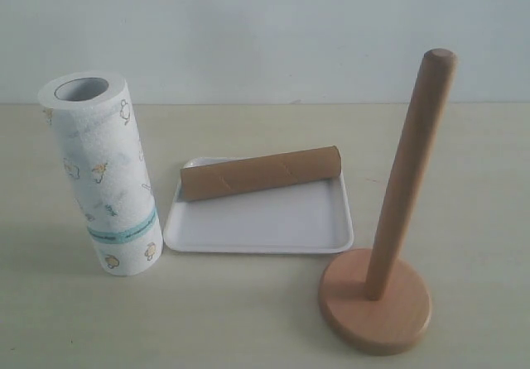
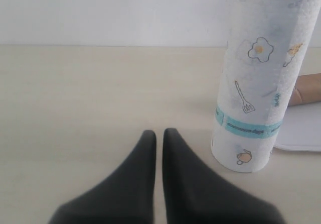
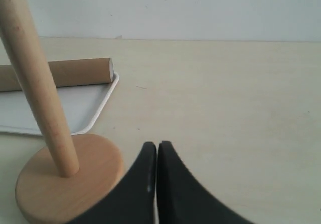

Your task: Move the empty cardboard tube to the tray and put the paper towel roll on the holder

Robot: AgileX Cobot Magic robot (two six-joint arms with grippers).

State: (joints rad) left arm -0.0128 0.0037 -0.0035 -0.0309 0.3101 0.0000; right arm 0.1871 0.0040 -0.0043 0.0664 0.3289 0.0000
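I'm looking the scene over, and the first half of the job reads as done: the empty cardboard tube (image 1: 261, 173) is lying on its side across the far part of the tray (image 1: 265, 220), its right end reaching over the tray's far right corner. So the step in hand, as I judge it, is the paper towel roll (image 1: 103, 179).

It is standing upright on the table (image 1: 248, 319), just left of the tray, hollow core facing up. The holder (image 1: 402, 195) is standing on the other side of the tray, well apart from the roll, and its pole (image 1: 418, 129) is bare.

My left gripper (image 2: 159, 131) is sitting well above the table with its fingers pressed together, gripping nothing, and the roll (image 2: 256, 83) is near it, off to one side. My right gripper (image 3: 157, 143) is also closed tight and empty, hovering well short of the holder's round base.

What I'm thinking next: the left gripper needs to spread wide, since that roll is thick, then close around its middle and lift it. From there the roll has to be carried over the tray and tube without clipping either, lined up so its core sits directly above the rounded pole top, and lowered straight down. A tilted roll would likely snag on the pole or tip the holder, so the right gripper could be steadying it.
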